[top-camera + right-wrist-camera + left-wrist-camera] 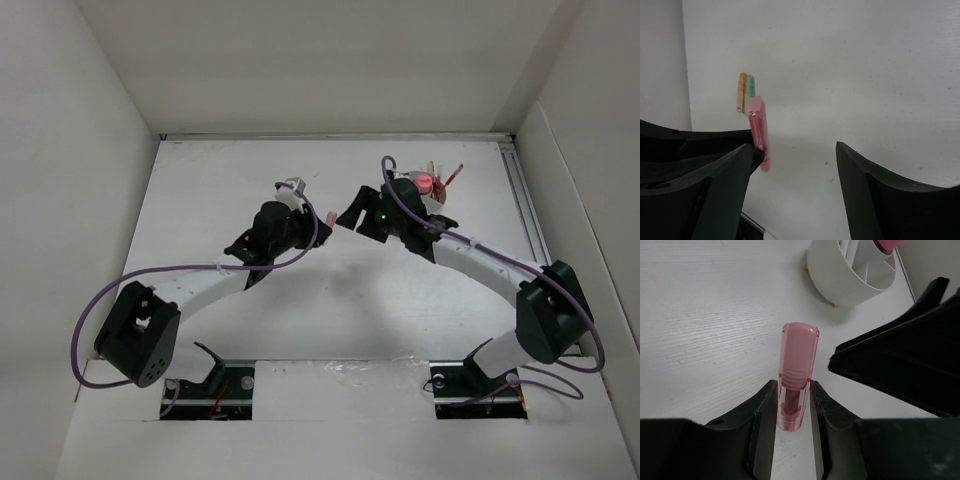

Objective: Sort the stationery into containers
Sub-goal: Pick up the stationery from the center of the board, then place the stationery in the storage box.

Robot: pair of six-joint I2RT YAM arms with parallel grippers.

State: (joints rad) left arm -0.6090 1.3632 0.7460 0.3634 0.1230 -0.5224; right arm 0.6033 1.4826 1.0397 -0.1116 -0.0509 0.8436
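A short clear-pink stationery piece [797,365] sticks out forward from my left gripper [794,390], which is shut on its lower end above the table. It also shows in the right wrist view as a pink piece [759,132] beside my right gripper [797,150], whose fingers stand wide open with nothing between them. From above, the two grippers face each other at mid-table, left gripper [318,218] and right gripper [352,213]. The round white container [840,275] with dividers stands just beyond. An orange piece [742,92] and a green piece [750,90] lie side by side on the table.
The container [437,203] is partly hidden behind the right arm, with a pink item [424,182] and red pens [455,172] sticking out of it. White walls enclose the table on the left, back and right. A metal rail [528,215] runs along the right edge.
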